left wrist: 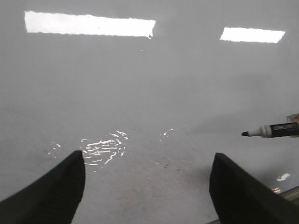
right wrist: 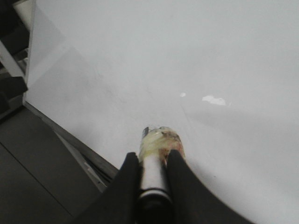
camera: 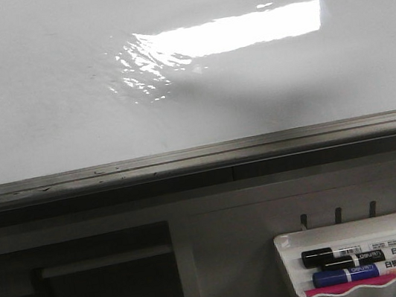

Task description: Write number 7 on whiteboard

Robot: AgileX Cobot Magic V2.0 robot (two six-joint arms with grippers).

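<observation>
The right tool (right wrist: pixel 152 179) is closed around a marker (right wrist: pixel 154 163), aimed at the blank whiteboard (camera: pixel 40 105) for writing; the left tool (left wrist: pixel 147 186) is wide open, empty.

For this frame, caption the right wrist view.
Right gripper clamps a marker over the blank whiteboard.

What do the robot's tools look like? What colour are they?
Both tools are black. The left tool has two broad, wedge-shaped fingers with smooth matte surfaces. The right tool has two rounded black fingers that narrow towards the tips. No cables, markings or arm segments show in these views.
</observation>
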